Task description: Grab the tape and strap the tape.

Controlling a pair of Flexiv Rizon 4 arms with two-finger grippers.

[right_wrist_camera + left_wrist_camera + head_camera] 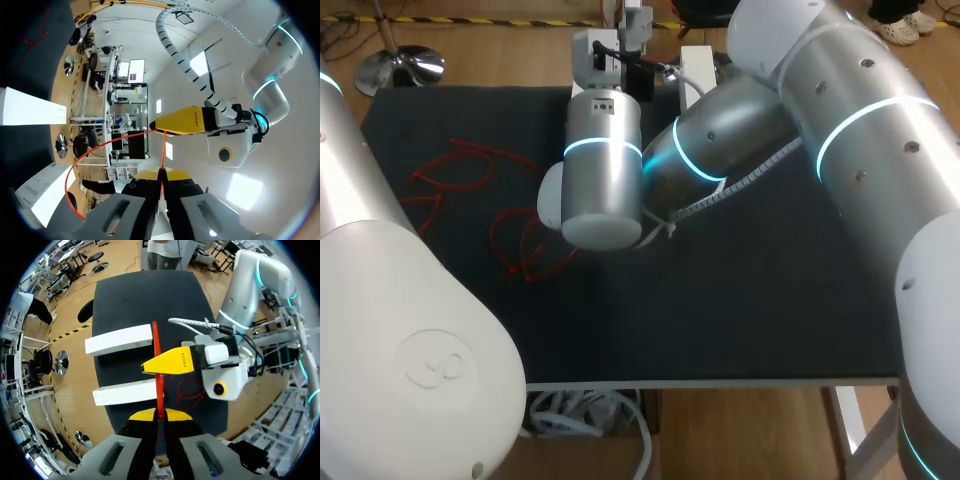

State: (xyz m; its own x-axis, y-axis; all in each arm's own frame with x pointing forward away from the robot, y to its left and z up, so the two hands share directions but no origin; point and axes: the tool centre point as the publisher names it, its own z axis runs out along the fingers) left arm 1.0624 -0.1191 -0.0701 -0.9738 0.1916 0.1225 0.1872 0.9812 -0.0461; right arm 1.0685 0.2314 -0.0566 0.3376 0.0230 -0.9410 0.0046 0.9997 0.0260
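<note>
A thin red tape runs taut between my two grippers, above the dark table mat. My left gripper is shut on one end of it. Ahead of it, my right gripper pinches the same strip with its yellow tips. In the right wrist view my right gripper is shut on the tape, which goes up to the left gripper and also curves off in a red loop. The head view has the fingers of both grippers out of frame.
More red tape pieces lie tangled on the mat's left part. Two long white boxes lie side by side below the grippers. The mat's front edge is near.
</note>
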